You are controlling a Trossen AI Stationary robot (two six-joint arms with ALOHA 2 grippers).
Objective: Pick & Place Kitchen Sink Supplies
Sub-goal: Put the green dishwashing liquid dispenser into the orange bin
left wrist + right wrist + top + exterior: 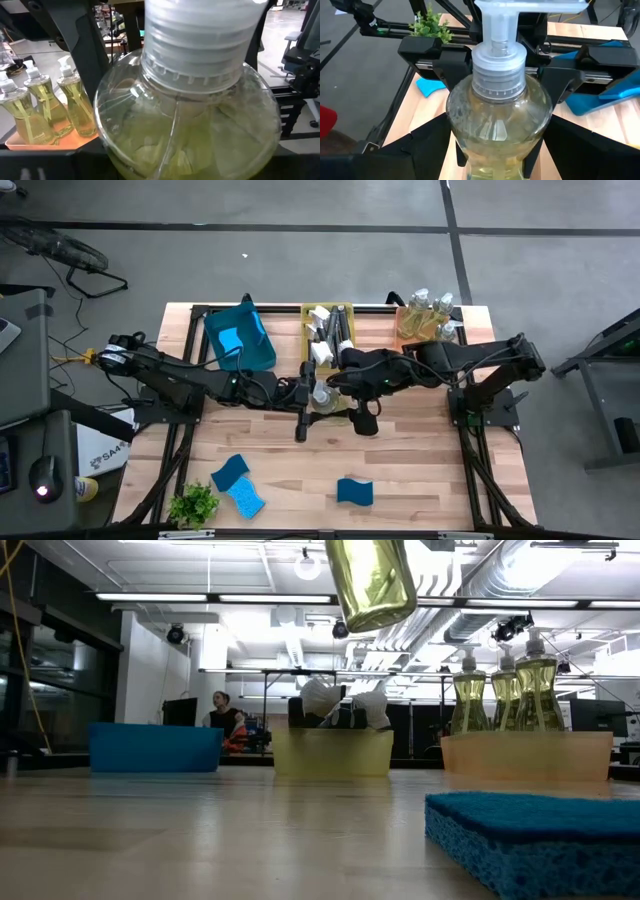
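A small clear bottle (322, 394) of yellow-green liquid with a pale pump top (530, 6) hangs upright over the table's middle. Its base (375, 585) is well clear of the wood. My left gripper (311, 395) comes level from the table's left and is shut on the bottle. My right gripper (340, 392) comes from the right, slanting down, with its open fingers (432, 147) on either side of the bottle's body. Three blue sponges (230, 472) (247, 498) (355, 492) lie flat near the front edge. My left gripper pinches the bottle's upper body (457, 100), just under the collar, between its two fingers. It comes level from the table's left. The bottle hangs upright and lifted clear. In the left wrist view the bottle (185, 115) hides the fingers. Whether my right gripper's fingers touch the bottle's body, I cannot tell.
Along the far edge stand a blue bin (240, 338) holding a sponge, a yellow bin (345, 312) with white-headed brushes (340, 700), and an orange tray (405, 332) with several bottles (505, 690). A small green plant (195, 505) sits at the near left corner.
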